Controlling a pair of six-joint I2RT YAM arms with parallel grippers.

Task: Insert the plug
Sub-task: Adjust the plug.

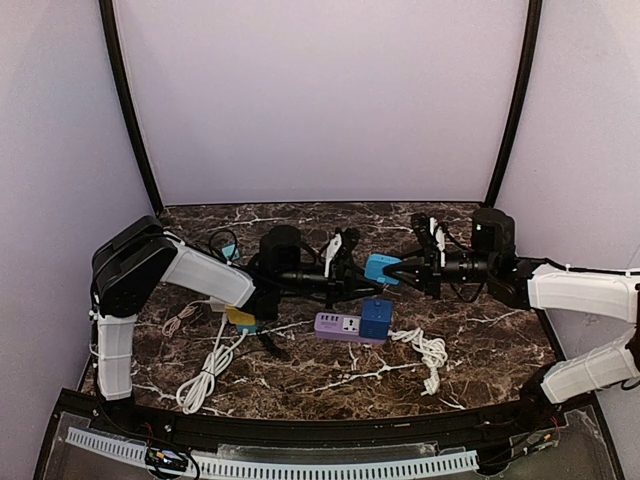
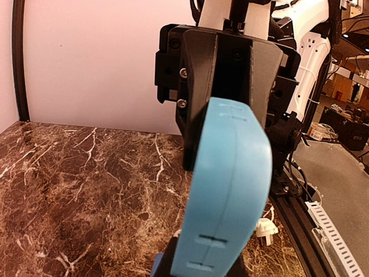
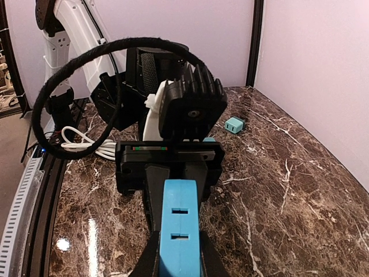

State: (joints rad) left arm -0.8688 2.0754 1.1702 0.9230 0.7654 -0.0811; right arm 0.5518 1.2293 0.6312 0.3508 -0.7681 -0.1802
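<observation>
soft even light; small glare on the tabletop (image 3: 64, 243); close blue adapter (image 2: 225, 190) perhaps slightly blurred.

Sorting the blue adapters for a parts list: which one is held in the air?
The light blue rounded adapter, clamped in the right gripper; the dark blue cube sits on the purple power strip.

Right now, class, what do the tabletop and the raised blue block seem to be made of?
Tabletop: polished marble or a marble-look laminate; brown with white veins, and it mirrors light. Blue block: matte moulded plastic, probably; even colour, rounded edges, neat slots.
</observation>
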